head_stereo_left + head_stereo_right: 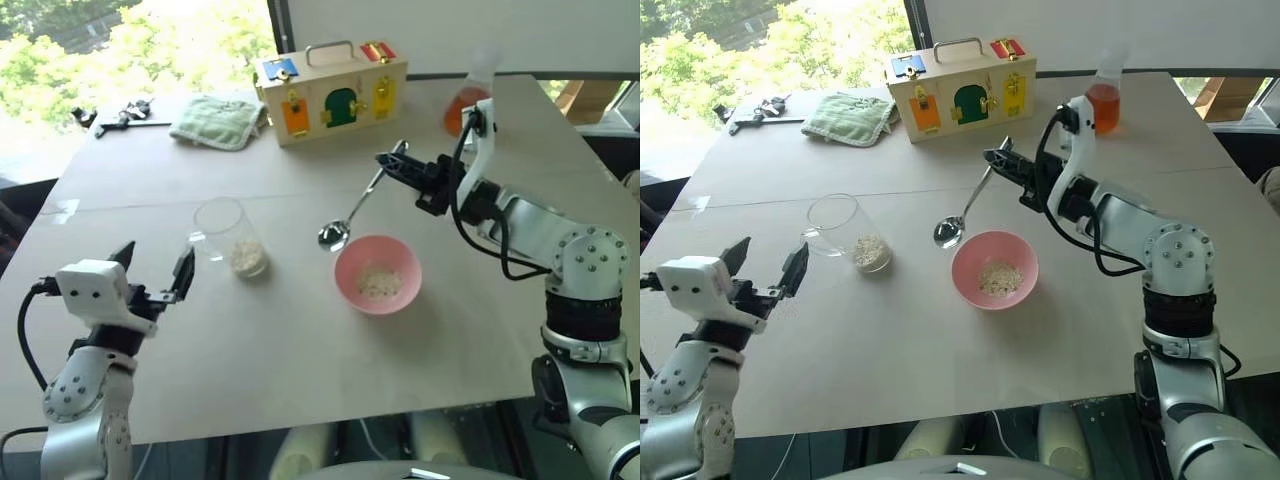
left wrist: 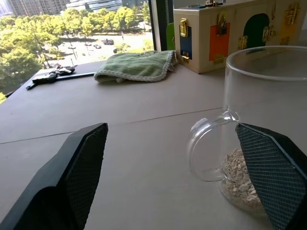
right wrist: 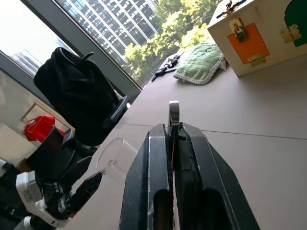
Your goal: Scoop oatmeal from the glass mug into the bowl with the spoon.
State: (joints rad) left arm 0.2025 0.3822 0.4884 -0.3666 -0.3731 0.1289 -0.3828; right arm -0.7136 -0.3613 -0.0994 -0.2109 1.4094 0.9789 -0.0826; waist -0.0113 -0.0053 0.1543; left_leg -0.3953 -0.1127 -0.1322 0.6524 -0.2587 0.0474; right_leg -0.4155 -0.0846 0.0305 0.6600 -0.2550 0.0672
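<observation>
Left gripper [image 1: 155, 275] spread beside glass mug [image 1: 228, 236], right gripper [image 1: 392, 161] clenching spoon [image 1: 350, 212], pale table [image 1: 300, 350], sunlit window [image 1: 120, 45]

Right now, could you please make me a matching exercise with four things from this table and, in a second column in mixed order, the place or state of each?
Things:
1. spoon
2. mug
3. bowl
4. left gripper

Places or states:
A. pink, with a little oatmeal inside
B. open, beside the mug's handle
C. held by its handle in the shut right gripper
D. clear glass, oatmeal at its bottom

Pairs: 1-C, 2-D, 3-A, 4-B
</observation>
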